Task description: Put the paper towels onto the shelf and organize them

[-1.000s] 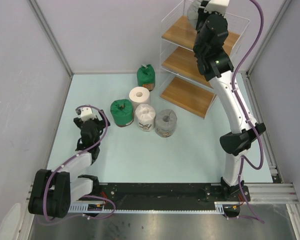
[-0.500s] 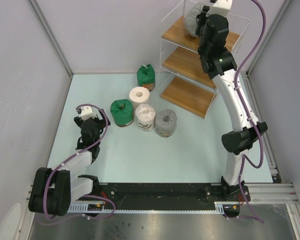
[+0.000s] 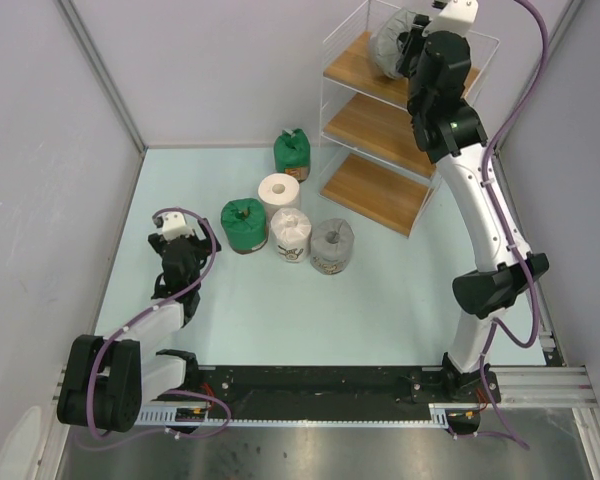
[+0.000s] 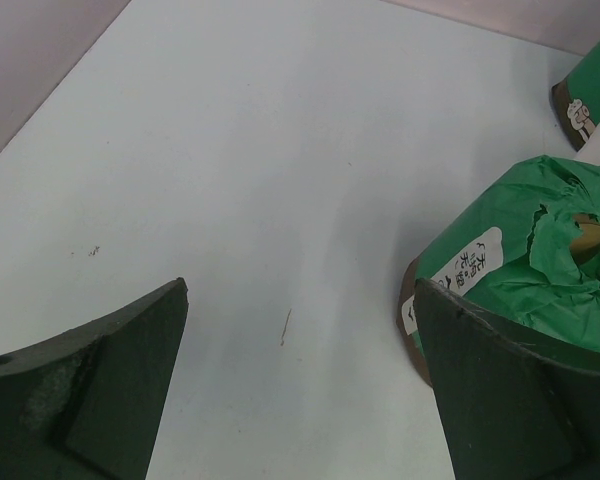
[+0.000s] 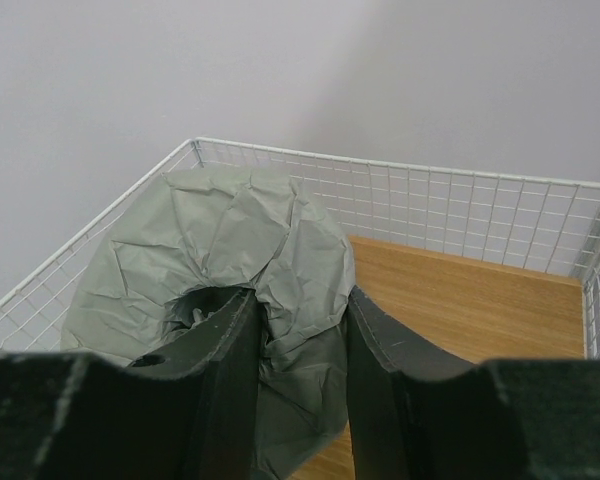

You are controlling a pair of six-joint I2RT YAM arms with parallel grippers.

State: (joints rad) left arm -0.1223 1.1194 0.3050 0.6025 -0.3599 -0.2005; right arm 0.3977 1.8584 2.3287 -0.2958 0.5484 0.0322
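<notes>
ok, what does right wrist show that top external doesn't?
Right wrist only: the fingers pinching the crumpled wrap at the core hole, and the wire mesh close up. Top external only: five rolls on the table, the left arm, the two lower boards. Both: the right hand holding the grey-wrapped roll in the top tier.

Place: robot lab cell | Signs: grey panel walls (image 3: 40, 150) boxed the pale table (image 3: 280, 320); left arm (image 3: 165, 315) and right arm (image 3: 480, 215) were bolted along its near edge.
</notes>
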